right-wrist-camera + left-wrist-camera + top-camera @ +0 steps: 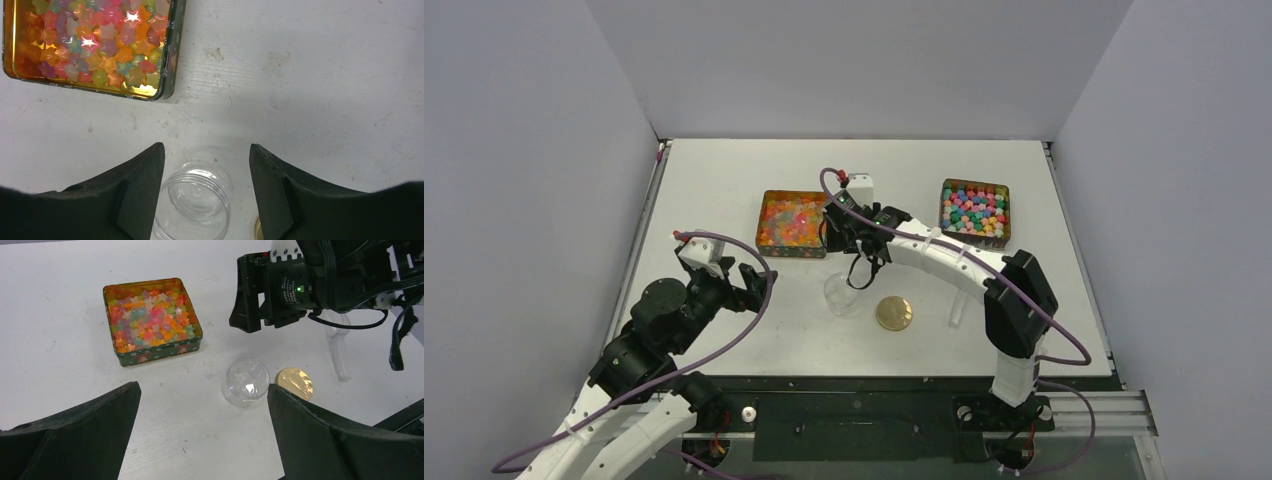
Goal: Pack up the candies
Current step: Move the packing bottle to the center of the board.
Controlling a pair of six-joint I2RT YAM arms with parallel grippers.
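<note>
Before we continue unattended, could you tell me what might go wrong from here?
The open right hand hovers over the empty clear jar; closing off-centre could tip it or shove it into the gold lid close beside it. The candies lie loose in their tin, so scooping may spill some.

The top external view looks steeply down from above the near edge of the table (724,170), showing all of it. The left wrist view slants down across it toward the right arm (944,262). The right wrist view faces almost straight down, closer. All 3 share the clear jar (246,381) and the tin (155,354) of glossy candies (150,320).
</note>
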